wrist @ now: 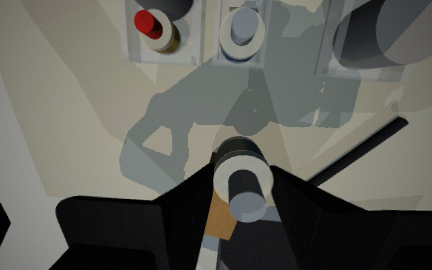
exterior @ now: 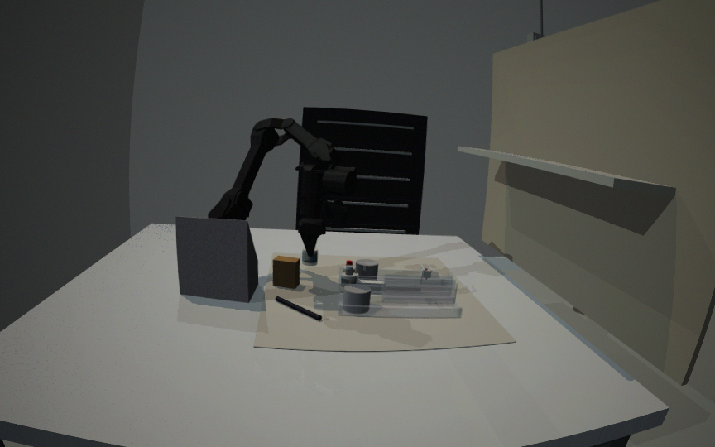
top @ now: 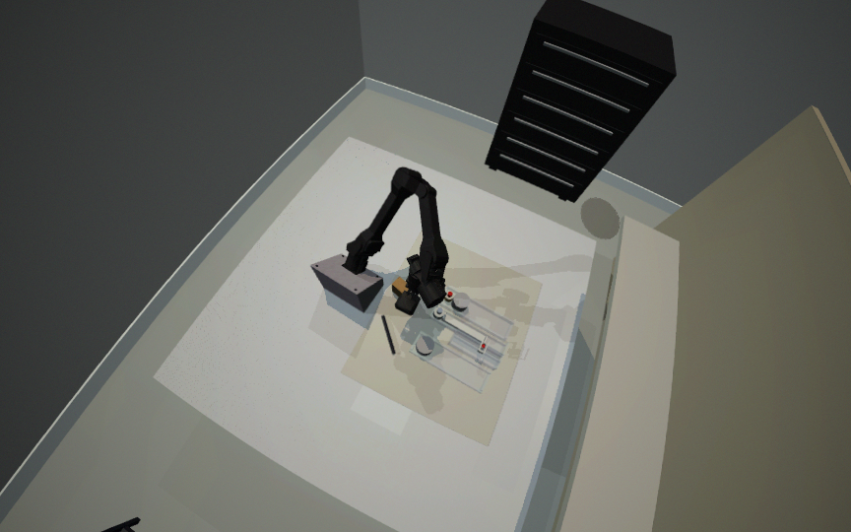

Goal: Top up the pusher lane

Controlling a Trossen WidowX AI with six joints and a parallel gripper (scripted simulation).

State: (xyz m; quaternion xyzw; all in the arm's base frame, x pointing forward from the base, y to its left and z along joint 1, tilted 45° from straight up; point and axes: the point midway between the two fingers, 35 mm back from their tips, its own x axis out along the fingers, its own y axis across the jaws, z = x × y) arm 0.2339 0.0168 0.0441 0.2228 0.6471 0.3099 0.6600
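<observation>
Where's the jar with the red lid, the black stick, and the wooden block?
Red-lidded jar (top: 449, 294) (exterior: 348, 262) (wrist: 146, 23): all three views, on its lid.
Black stick (top: 388, 334) (exterior: 298, 308) (wrist: 360, 150): all three views, along its middle.
Wooden block (top: 400, 286) (exterior: 285, 272) (wrist: 221, 220): all three views, on its side or top.
</observation>
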